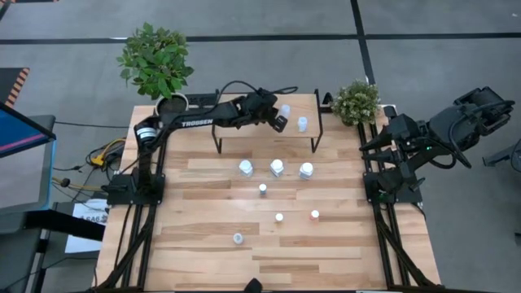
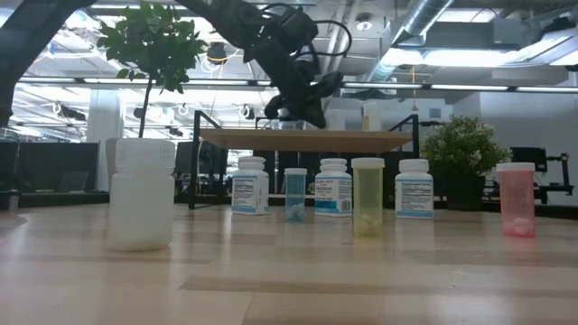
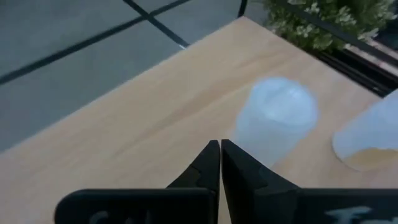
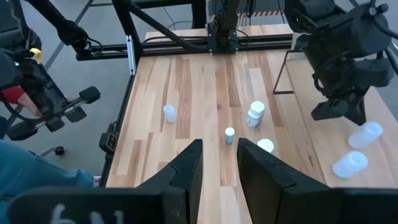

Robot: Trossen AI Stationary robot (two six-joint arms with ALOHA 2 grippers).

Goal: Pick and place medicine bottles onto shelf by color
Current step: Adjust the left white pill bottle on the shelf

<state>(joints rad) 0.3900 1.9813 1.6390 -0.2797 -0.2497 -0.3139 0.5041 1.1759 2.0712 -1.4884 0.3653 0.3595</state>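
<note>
Item: pale frosted bottle (image 3: 277, 121), standing on the light-wood shelf (image 1: 244, 114), just beside my left gripper (image 1: 279, 123), whose fingers are pressed together, holding nothing. Plastic, cylindrical, smooth-walled; I judge it light, stiff, tippy and slippery, best pinched mid-body. My right gripper (image 4: 217, 155) waits part-open off the shelf's right end.

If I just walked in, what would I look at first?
Probably the left arm reaching over the little shelf at the back of the table, its left gripper shut and empty beside two pale bottles standing on the shelf. Next, the row of three white bottles on the table just in front of the shelf. Then the tall leafy plant at the table's back left corner.
</note>
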